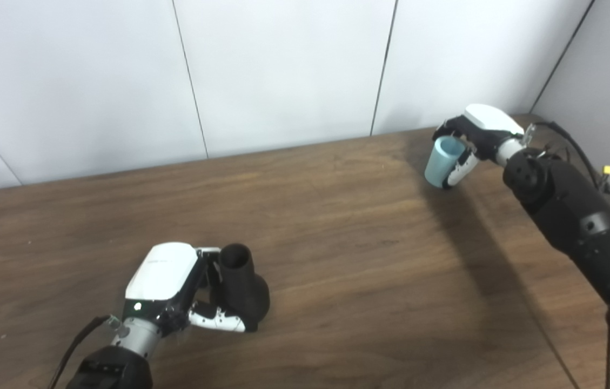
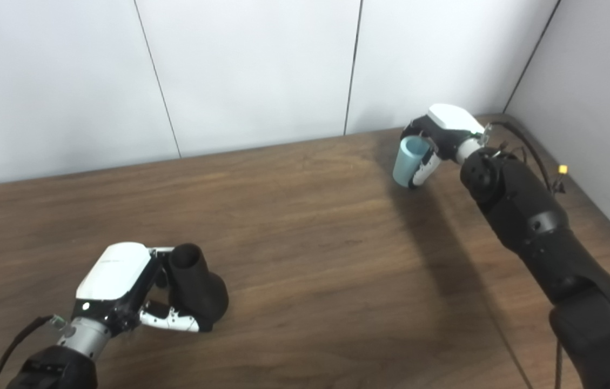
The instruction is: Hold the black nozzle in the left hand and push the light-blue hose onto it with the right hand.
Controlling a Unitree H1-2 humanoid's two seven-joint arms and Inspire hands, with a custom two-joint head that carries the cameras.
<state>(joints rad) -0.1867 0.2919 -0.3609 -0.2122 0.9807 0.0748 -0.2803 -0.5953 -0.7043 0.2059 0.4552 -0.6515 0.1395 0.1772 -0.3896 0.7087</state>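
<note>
The black nozzle (image 1: 242, 286) stands on the brown table near the front left, narrow open end up and wide base down. My left hand (image 1: 175, 286) is wrapped around it, fingers behind the neck and thumb along the base. Far off at the back right, the short light-blue hose (image 1: 441, 161) is upright, its open top facing the camera. My right hand (image 1: 477, 138) is closed around it, fingers at the rim and thumb down its side. Whether the hose rests on the table or is lifted, I cannot tell.
The wooden table (image 1: 337, 259) stretches between the two hands. White wall panels (image 1: 283, 70) run along its far edge, and a grey wall (image 1: 607, 65) closes the right side. A black cable (image 1: 569, 140) loops by my right wrist.
</note>
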